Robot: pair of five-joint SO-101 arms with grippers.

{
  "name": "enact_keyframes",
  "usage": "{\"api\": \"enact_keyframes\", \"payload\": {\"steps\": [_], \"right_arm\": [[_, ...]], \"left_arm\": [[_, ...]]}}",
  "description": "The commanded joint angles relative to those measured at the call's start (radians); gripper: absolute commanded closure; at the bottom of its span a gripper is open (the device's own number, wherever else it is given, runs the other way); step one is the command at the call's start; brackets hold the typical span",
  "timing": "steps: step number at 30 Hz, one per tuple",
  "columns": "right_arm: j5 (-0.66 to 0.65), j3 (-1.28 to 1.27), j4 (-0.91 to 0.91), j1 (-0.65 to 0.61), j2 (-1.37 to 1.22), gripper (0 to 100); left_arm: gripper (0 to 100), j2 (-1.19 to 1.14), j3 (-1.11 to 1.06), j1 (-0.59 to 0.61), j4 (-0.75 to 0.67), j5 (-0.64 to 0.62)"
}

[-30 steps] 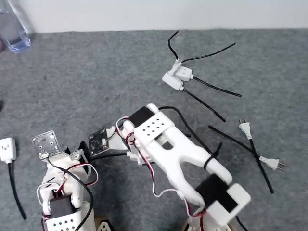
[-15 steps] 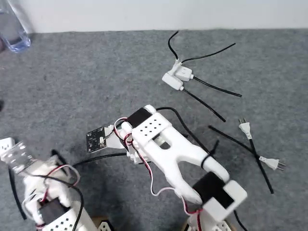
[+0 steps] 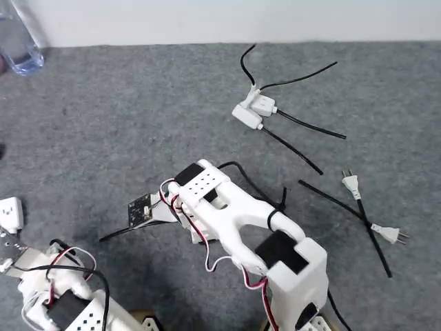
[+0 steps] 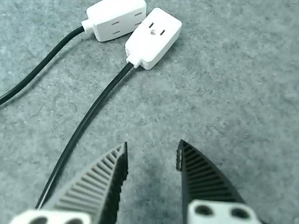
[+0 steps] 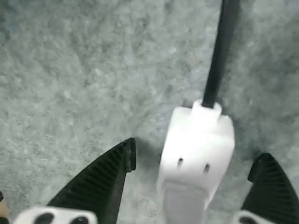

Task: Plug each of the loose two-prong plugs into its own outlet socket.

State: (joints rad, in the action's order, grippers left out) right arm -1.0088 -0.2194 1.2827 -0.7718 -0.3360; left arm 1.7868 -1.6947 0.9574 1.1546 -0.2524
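- Jaws on your left gripper [image 4: 152,147] stand part open with nothing between them, just grey carpet [image 4: 233,93].
- Ahead of it a near socket [image 4: 154,37] and a far socket [image 4: 114,18], both white, lie side by side, touching or nearly. A black cord [image 4: 88,119] from the near one runs back past one finger.
- Your right gripper [image 5: 197,150] is spread wide, astride a single white socket [image 5: 194,135]. Both fingers stand clear of its sides, so it has no hold. The socket cord [image 5: 222,46] leads away from the gripper.
- High view: your left arm is at the lower left, your right arm near the centre.
- A two-prong plug [image 3: 351,183] and a second plug [image 3: 391,236] lie loose on the carpet, well apart from both arms, with their cords crossing.
- A socket pair [image 3: 255,110] lies beyond the arms. One socket [image 3: 10,214] of another pair lies just beside an arm.
- Progress, my read: zero. No plug is seated in a socket and no plug is in either gripper.
- Left to do: both plugs, the full pick and insert for each.
- Likely snag: your right gripper is lined up on a socket, not a plug. The plugs are across the carpet.
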Motion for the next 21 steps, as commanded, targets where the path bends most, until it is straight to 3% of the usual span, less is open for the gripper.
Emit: {"api": "enact_keyframes", "payload": {"steps": [1, 4, 6, 11, 13, 21], "right_arm": [[0.009, 0.032, -0.041, -0.002, -0.004, 63.0], [0.009, 0.037, -0.047, -0.002, -0.005, 64.9], [0.009, 0.041, -0.047, -0.002, -0.001, 71.3], [0.009, 0.071, -0.050, -0.002, -0.012, 99.8], [0.006, 0.069, -0.059, 0.002, -0.012, 96.6], [0.002, 0.112, -0.054, 0.036, -0.004, 99.1]], "left_arm": [[83, 0.008, 0.010, 0.005, 0.002, 0.008], [83, 0.008, 0.010, 0.005, 0.002, 0.008], [83, 0.008, 0.010, 0.005, 0.002, 0.008], [83, 0.006, 0.010, 0.005, 0.002, 0.008], [83, 0.005, 0.010, 0.005, 0.003, 0.008], [83, 0.003, 0.010, 0.005, 0.003, 0.008]]}}
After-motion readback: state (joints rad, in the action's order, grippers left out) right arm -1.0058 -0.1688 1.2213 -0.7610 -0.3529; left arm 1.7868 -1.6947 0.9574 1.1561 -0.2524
